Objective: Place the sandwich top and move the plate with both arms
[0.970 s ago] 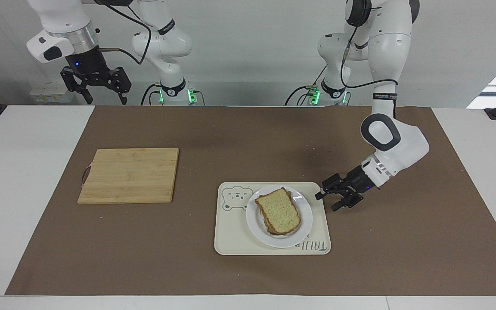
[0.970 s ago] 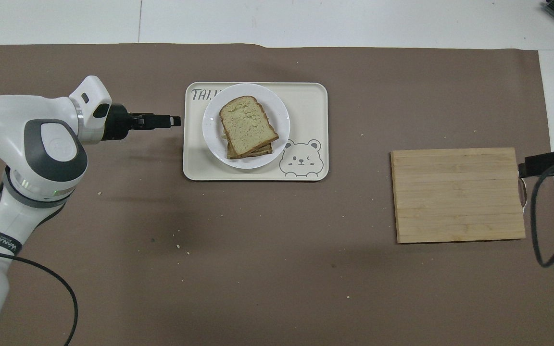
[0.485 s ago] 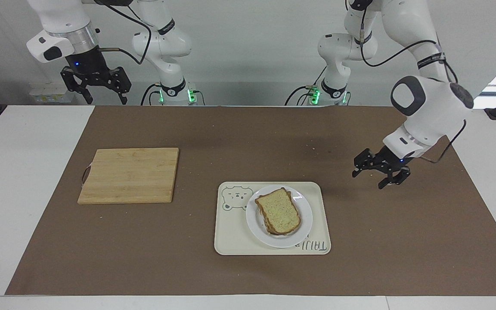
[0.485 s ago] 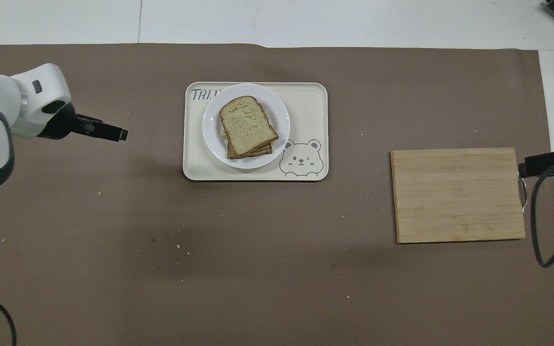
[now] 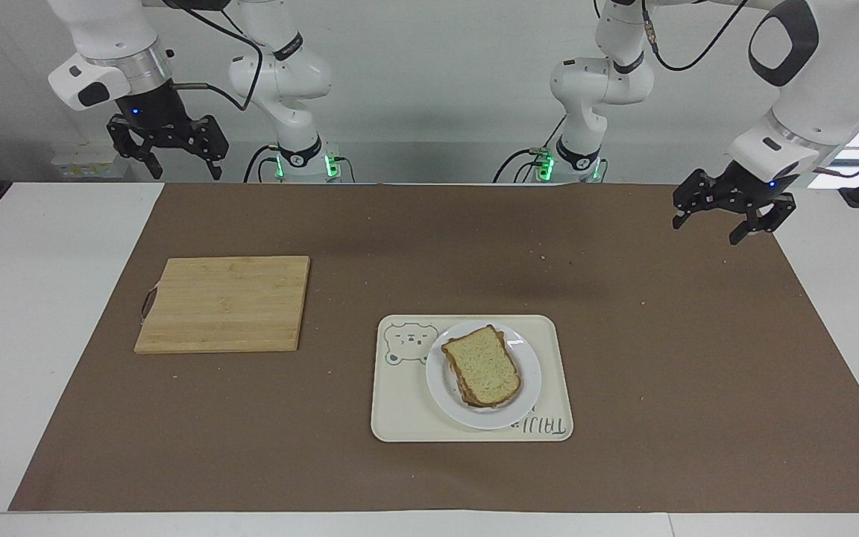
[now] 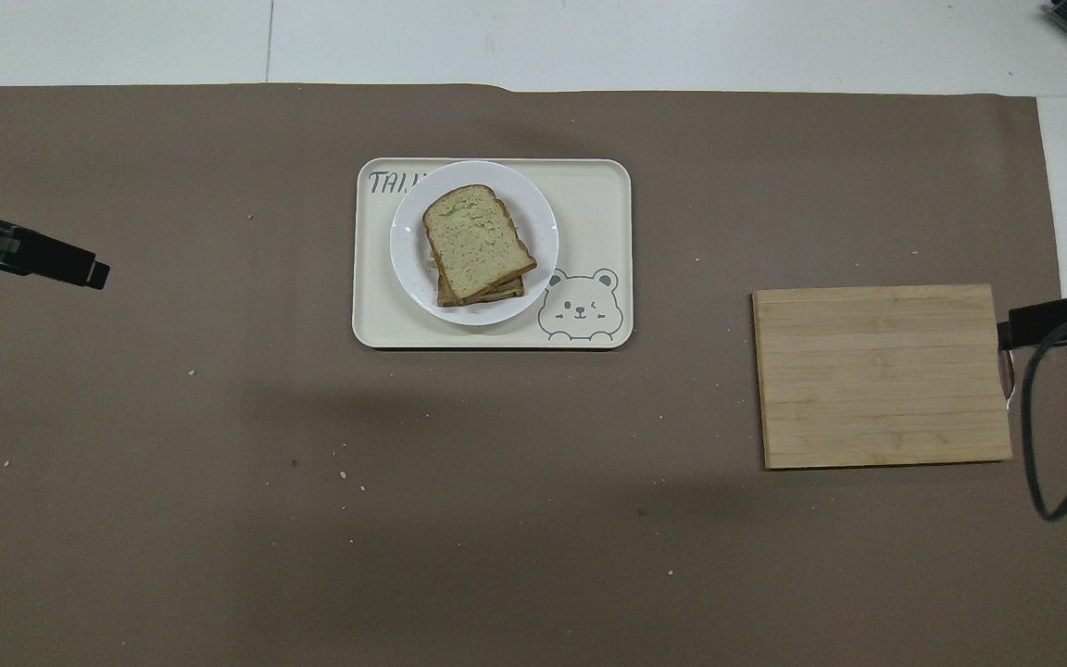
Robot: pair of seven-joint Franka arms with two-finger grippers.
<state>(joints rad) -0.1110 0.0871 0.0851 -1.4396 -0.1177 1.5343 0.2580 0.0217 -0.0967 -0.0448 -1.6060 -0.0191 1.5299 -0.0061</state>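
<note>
You have both arms raised near their bases: right gripper (image 5: 168, 153) over the surface's edge, left gripper (image 5: 731, 216) over the brown mat's (image 5: 623, 462) corner, each with fingers apart and empty. Next out lies the cutting board (image 5: 224, 302). Farthest, the sandwich top (image 5: 483, 364) caps the stack on the plate (image 5: 528, 384), inside the tray (image 5: 400, 410).

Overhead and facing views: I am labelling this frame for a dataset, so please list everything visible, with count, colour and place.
sandwich top: one, pale speckled with brown crust, on the stack on the plate.
lower slices: brown edges only, under the sandwich top; count unclear.
plate: one, white, on the tray.
tray: one, cream with a bear drawing, mid-mat.
cutting board: one, light wood, toward the right arm's end, nearer the robots than the tray.
mat: one, brown, covering the table.
table: one, white.
left pincer: black, open, raised over the mat's corner.
right pincer: black, open, raised, waiting.
</note>
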